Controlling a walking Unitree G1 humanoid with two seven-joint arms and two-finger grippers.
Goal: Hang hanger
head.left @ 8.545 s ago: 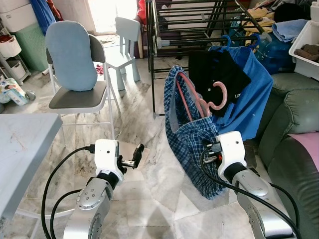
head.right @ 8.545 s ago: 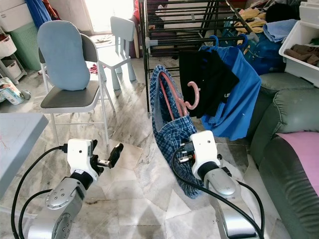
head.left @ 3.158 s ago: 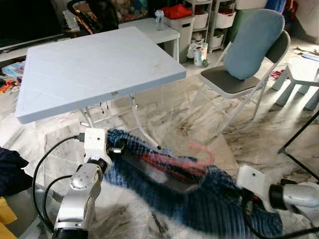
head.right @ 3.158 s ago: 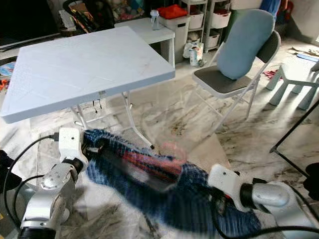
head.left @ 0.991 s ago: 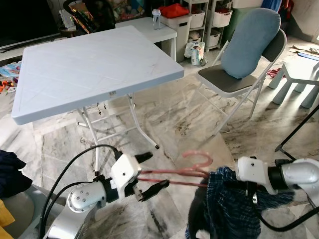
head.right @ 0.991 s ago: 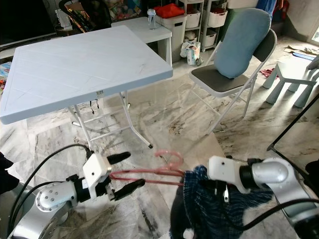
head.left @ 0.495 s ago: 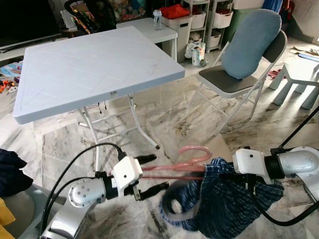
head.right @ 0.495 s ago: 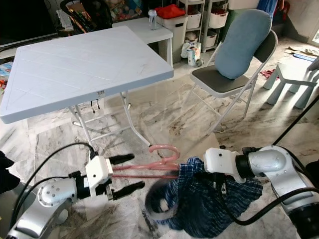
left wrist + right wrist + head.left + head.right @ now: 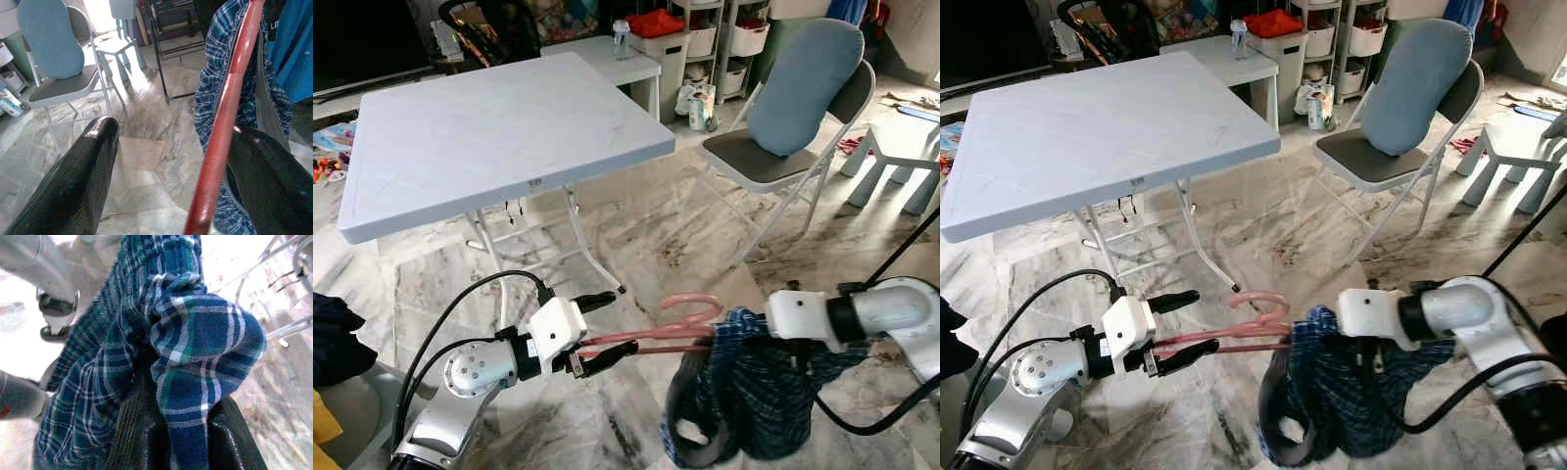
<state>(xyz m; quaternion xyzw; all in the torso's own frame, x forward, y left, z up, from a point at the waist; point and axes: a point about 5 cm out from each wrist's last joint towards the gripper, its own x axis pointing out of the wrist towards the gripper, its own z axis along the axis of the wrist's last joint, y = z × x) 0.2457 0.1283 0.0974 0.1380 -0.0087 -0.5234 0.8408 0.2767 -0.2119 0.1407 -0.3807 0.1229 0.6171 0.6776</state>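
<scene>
Hanger (image 9: 656, 331) lies between left gripper's (image 9: 607, 329) spread fingers; right gripper (image 9: 166, 440) pinches plaid shirt (image 9: 754, 392).

Right hand (image 9: 168, 431) holds plaid shirt (image 9: 754, 392)

The hanger (image 9: 656, 331) is pink, reading as deeper red in the left wrist view. The shirt (image 9: 759, 392) is a blue plaid crossed with white and green lines, with a grey lining at its collar. Both grippers have black fingers (image 9: 607, 354) on white housings, the arms silver with black cables. The table (image 9: 480, 137) is pale blue-grey on white legs. The chair (image 9: 773, 157) has a grey seat, a light frame and a light blue cushion (image 9: 803, 83) against its back. The floor (image 9: 675, 235) is marble, cream veined with grey and brown. A red cloth (image 9: 658, 22) tops a white bin beyond the table.
</scene>
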